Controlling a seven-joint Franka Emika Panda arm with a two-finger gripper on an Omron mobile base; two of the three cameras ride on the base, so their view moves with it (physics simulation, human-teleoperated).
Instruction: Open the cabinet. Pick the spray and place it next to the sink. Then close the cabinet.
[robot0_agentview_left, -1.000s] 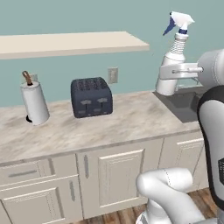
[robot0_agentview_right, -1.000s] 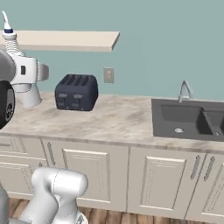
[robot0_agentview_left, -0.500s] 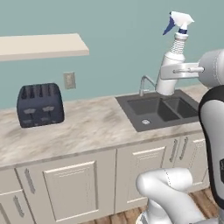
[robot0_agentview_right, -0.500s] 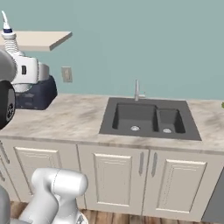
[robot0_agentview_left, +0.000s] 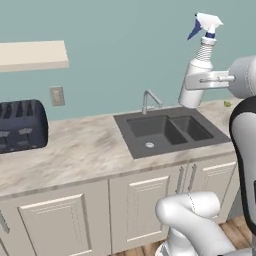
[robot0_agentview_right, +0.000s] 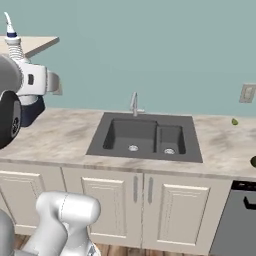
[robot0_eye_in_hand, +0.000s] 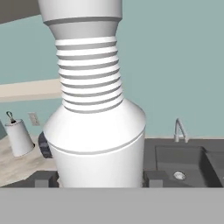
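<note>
A teal wall backed a marbled tabletop (robot0_agentview_left: 85, 150) over cream cabinets (robot0_agentview_right: 145, 200). The sink (robot0_agentview_left: 167, 131), two dark basins with a slim faucet (robot0_agentview_left: 148, 100) at its rear edge, sat in the tabletop's middle in both base views. The spray (robot0_agentview_left: 198, 70) was held upright, high in the air and to the left of the sink in the right base and hand views, nozzle (robot0_agentview_left: 194, 31) pointing left in the left base view. In the hand view the gripper (robot0_eye_in_hand: 99, 178) had its jaws closed on the bottle's lower body, one dark tip on each side, the ribbed neck rising above them. Gripping low on the widest part likely kept the bottle vertical, ready to be set down on its base.

A toaster (robot0_agentview_left: 20, 125) stood well to the left of the sink, under a shelf (robot0_agentview_left: 32, 54); a paper-towel roll (robot0_eye_in_hand: 18, 138) stood farther along in the hand view. Bare tabletop lay on both sides of the basins. On the right, a small green item (robot0_agentview_right: 235, 121) and a dark object at the picture's edge (robot0_agentview_right: 253, 161) were near the back wall and the front edge; the strip just beside the sink rim looked free. The placing step appeared under way, the bottle not yet lowered.
</note>
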